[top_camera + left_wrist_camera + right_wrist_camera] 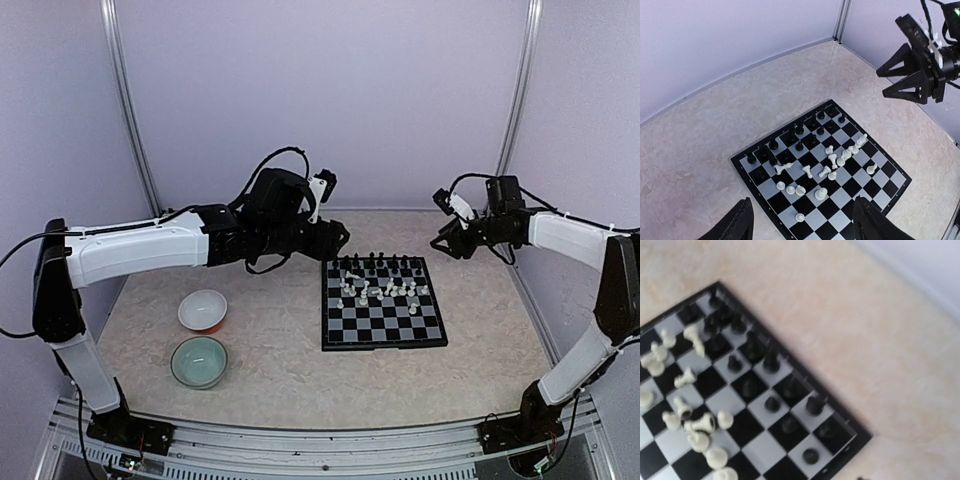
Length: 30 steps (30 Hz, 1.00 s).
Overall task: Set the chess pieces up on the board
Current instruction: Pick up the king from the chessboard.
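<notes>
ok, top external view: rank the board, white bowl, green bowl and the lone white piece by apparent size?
1. board, clearly the largest.
2. pale green bowl and white bowl: nearly alike. The green one looks slightly bigger but sits nearer the camera, so they are left unranked.
3. lone white piece, by far the smallest.

Chess pieces (380, 286) on far half of board (386, 329); left of it, bowl (202, 310) behind another bowl (199, 361).

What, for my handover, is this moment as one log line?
left gripper open, empty, near board | right gripper open, empty, beside board | black pieces on far rows | white pieces jumbled mid-board, some toppled
</notes>
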{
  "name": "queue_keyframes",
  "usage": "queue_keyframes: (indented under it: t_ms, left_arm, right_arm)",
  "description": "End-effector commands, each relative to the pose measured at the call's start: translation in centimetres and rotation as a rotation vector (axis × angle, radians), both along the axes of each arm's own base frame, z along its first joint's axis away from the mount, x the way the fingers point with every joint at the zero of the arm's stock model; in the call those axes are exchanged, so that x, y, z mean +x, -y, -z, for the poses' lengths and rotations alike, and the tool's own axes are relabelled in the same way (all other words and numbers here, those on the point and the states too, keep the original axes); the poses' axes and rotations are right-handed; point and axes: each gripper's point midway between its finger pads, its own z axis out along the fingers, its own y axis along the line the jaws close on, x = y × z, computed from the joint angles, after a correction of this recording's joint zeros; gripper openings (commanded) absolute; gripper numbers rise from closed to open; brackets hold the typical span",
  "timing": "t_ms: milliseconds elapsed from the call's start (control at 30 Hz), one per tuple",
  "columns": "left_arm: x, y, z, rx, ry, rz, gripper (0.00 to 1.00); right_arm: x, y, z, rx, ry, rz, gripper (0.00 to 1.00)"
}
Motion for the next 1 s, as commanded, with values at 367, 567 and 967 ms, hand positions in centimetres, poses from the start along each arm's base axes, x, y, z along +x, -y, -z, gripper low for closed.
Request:
queue_keyframes:
  t_ms: [367, 567, 967]
  left_arm:
    - [2.5, -3.9, 1.1, -0.168, -0.027, -0.02, 0.67]
    - [2.1, -3.9, 0.5, -0.182, -0.027, -0.009, 0.67]
    - [2.4, -4.3, -0.6, -0.203, -0.015, -0.012, 0.66]
  right_arm:
    - [-2.7, -3.7, 8.4, -0.16, -0.193, -0.154, 0.49]
    - [-2.7, -4.5, 10.5, -0.22, -0.243, -0.159, 0.49]
    - [-2.5, -5.5, 12.1, -0.25, -0.273, -0.171, 0.32]
